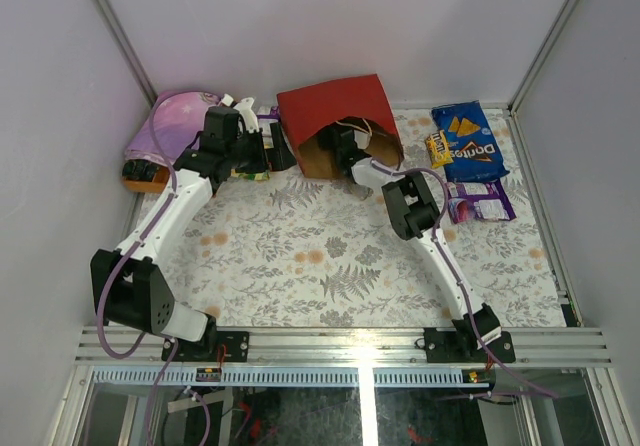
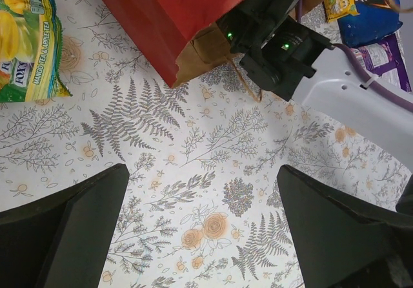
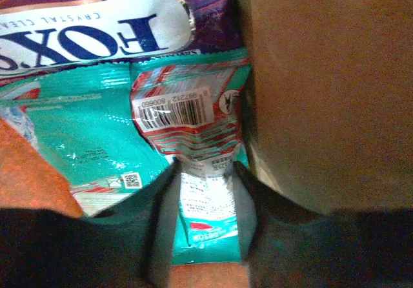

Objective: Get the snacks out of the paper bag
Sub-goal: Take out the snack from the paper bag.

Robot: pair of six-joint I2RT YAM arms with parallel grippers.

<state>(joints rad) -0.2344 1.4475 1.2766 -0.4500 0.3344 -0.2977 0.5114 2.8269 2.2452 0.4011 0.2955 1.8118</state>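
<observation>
The red paper bag (image 1: pixel 335 106) lies on its side at the back, its brown mouth facing the near side; it also shows in the left wrist view (image 2: pixel 174 10). My right gripper (image 1: pixel 346 140) reaches into the mouth. In the right wrist view it (image 3: pixel 205 201) is closing on a teal pouch (image 3: pixel 193 117), beside a purple-white Fox's pack (image 3: pixel 97 26) and the bag's brown wall (image 3: pixel 329 88). My left gripper (image 1: pixel 268 154) is open and empty (image 2: pixel 203 236) over the cloth-covered table, left of the bag, near a yellow-green packet (image 1: pixel 250 173) (image 2: pixel 26 42).
A blue Doritos bag (image 1: pixel 468 141), a small yellow packet (image 1: pixel 437 150) and purple-white packs (image 1: pixel 480 202) lie right of the paper bag. A pink-purple snack bag (image 1: pixel 175 124) lies at the back left, with an orange item (image 1: pixel 140 173) by it. White walls enclose the table.
</observation>
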